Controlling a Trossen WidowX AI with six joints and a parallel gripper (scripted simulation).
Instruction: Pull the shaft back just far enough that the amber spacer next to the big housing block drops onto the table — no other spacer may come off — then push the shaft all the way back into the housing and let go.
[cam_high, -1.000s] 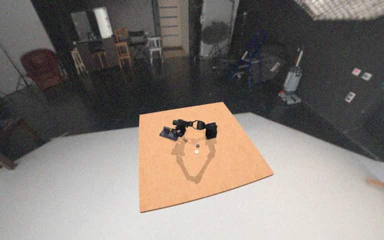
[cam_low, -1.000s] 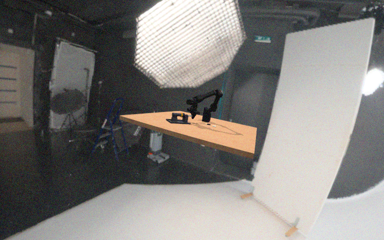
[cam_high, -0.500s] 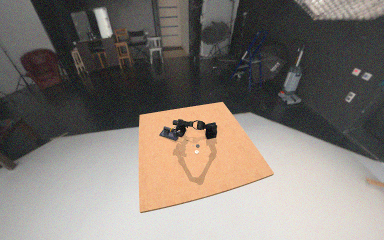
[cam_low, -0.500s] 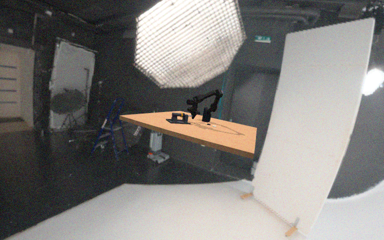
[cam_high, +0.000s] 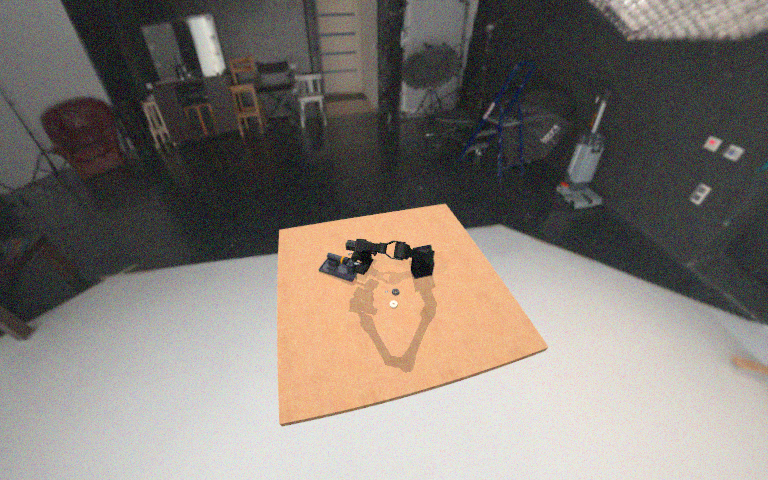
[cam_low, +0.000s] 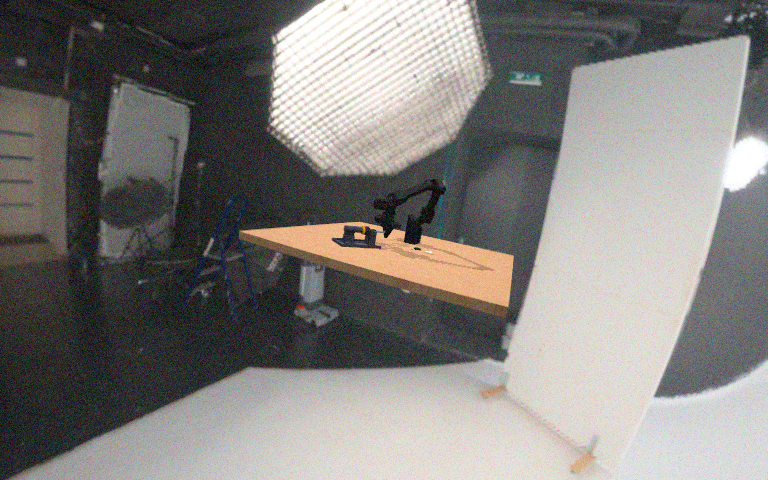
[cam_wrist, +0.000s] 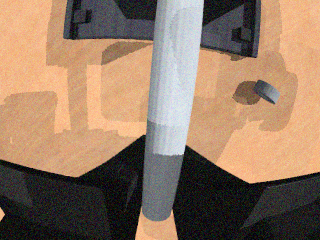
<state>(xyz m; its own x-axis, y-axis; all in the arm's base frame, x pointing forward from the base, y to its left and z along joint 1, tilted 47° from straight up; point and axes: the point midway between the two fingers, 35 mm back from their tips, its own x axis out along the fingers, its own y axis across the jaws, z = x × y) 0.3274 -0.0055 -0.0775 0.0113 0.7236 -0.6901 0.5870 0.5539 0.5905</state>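
Note:
The dark housing block (cam_high: 333, 256) (cam_low: 348, 231) stands on its dark base plate (cam_low: 353, 244) (cam_wrist: 110, 27). The amber spacer (cam_high: 342, 258) (cam_low: 364, 229) shows as a thin band beside the block, above the table, not on it. Darker parts sit next to it toward the arm; single spacers there cannot be told apart. The pale grey shaft (cam_low: 380, 232) (cam_wrist: 175, 75) runs out toward my gripper (cam_low: 385, 232) (cam_wrist: 158, 143), which is shut on its darker grey end. The shaft's inner end is hidden, so its depth in the housing cannot be told.
A small dark disc (cam_high: 395, 290) (cam_low: 416, 248) and a white disc (cam_high: 393, 301) (cam_low: 428, 252) lie on the table (cam_high: 464, 316) (cam_low: 464, 283) in front of the arm base (cam_high: 422, 261) (cam_low: 412, 230). A grey disc (cam_wrist: 267, 92) shows right of the shaft in the wrist view.

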